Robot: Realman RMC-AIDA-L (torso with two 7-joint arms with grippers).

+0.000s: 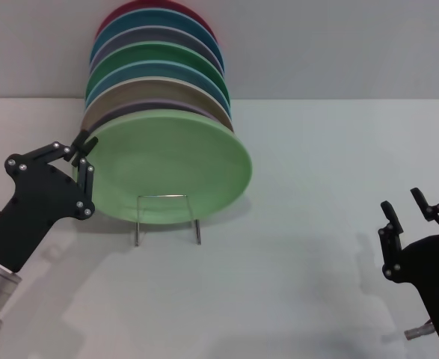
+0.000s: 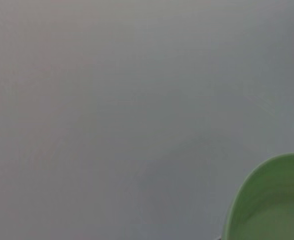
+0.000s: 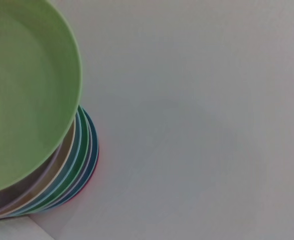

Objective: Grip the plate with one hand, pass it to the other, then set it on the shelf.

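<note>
On the tabletop (image 1: 316, 224) we see the plate (image 1: 170, 168) upright at the front of the stacked plates (image 1: 155, 67), held in the shelf (image 1: 167, 217). Our left gripper (image 1: 81, 146) apparently pinches its rim to steady it; our right gripper (image 1: 406, 206) waits apart, jaws spread.
</note>
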